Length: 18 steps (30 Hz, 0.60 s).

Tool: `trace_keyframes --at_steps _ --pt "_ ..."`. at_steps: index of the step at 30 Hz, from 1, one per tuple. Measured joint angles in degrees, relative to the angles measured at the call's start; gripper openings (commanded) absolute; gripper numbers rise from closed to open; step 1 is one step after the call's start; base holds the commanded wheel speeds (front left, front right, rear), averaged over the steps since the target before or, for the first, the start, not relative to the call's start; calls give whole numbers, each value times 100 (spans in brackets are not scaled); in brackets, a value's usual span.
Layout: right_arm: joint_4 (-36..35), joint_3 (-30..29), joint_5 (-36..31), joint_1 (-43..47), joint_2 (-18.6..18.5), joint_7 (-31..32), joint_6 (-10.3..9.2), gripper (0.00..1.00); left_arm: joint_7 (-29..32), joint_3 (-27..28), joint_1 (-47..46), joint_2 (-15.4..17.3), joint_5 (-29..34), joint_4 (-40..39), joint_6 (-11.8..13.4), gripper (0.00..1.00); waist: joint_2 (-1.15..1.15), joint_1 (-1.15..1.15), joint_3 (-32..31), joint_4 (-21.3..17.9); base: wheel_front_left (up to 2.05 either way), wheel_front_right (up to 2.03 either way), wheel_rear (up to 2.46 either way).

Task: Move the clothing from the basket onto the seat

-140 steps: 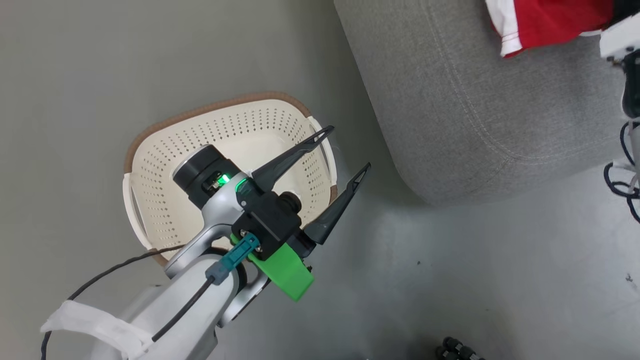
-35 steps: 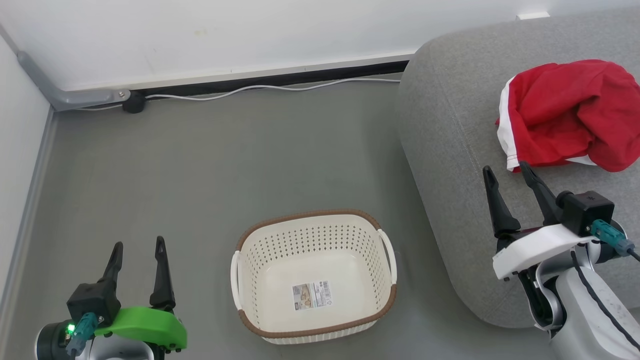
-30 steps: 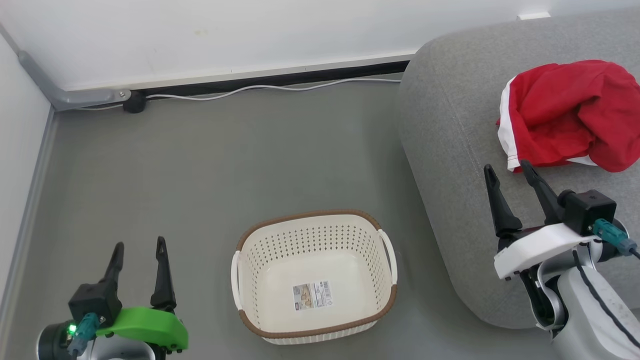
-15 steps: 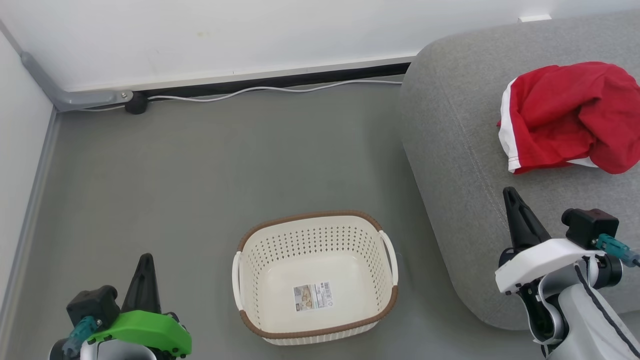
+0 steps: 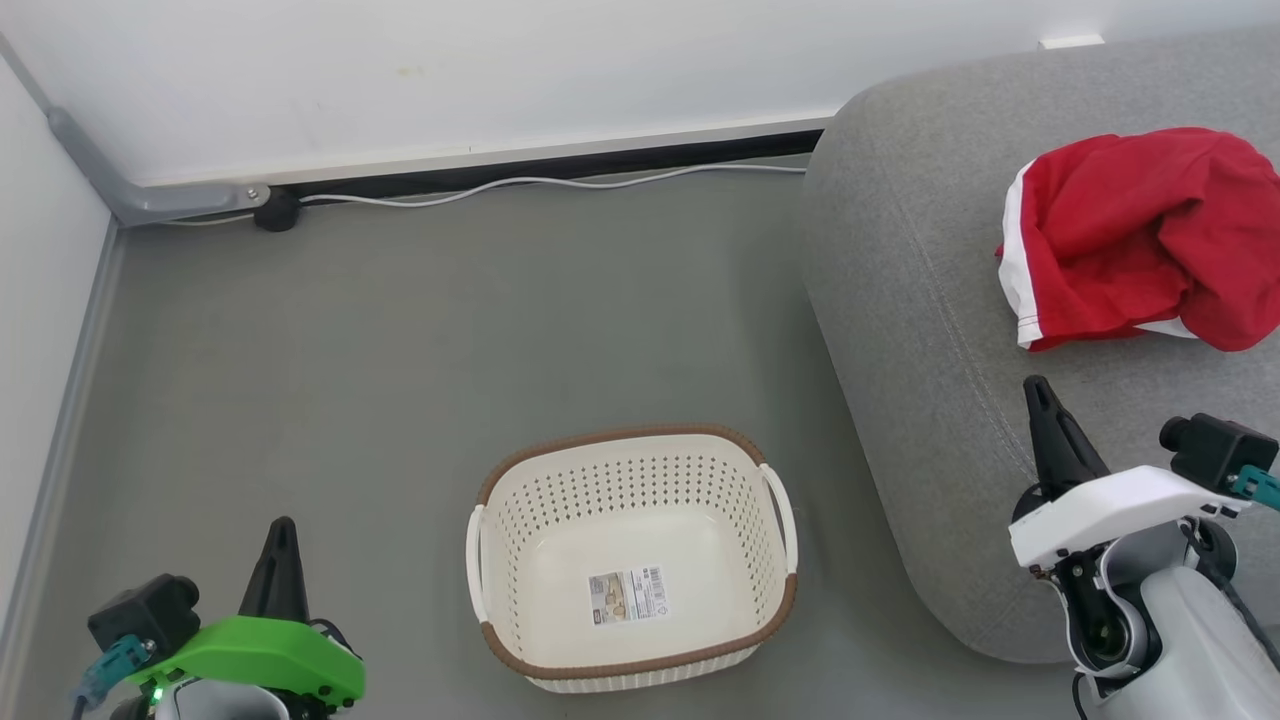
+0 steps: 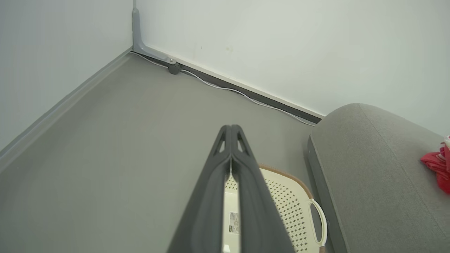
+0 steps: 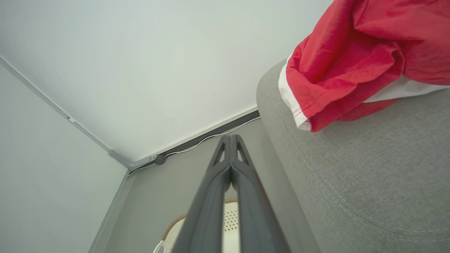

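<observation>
- Now your left gripper (image 5: 282, 540) has its two fingers pressed tight together; a second ago they stood apart.
- Your right gripper (image 5: 1042, 410) did the same: fingers apart then, tight together now.
- Both grippers sit a bit lower in the head view than before.
- Neither gripper holds or touches a thing. The left one hangs over the floor (image 5: 400, 330) beside the basket (image 5: 620, 437). The right one hangs by the front of the seat (image 5: 920, 300).
- The basket stands on the floor, showing its bare bottom and sticker (image 5: 627, 596), same as before.
- The clothing (image 5: 1130, 230) lies in a red heap on the seat, near the right gripper but apart from it.
</observation>
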Motion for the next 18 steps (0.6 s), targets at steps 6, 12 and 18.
trace_keyframes --at_steps 6,12,18 --pt "-1 -132 414 0 46 126 46 0 149 91 -2 -20 -422 15 -94 0 0 0 -13 8 0 0 0" --pt "-3 -271 836 1 107 257 81 0 260 194 -6 -74 -828 40 -177 0 0 0 -26 16 0 0 0" --pt "-7 -402 1283 1 155 382 100 0 390 283 -11 -100 -1218 70 -252 0 0 0 -39 24 0 0 0"
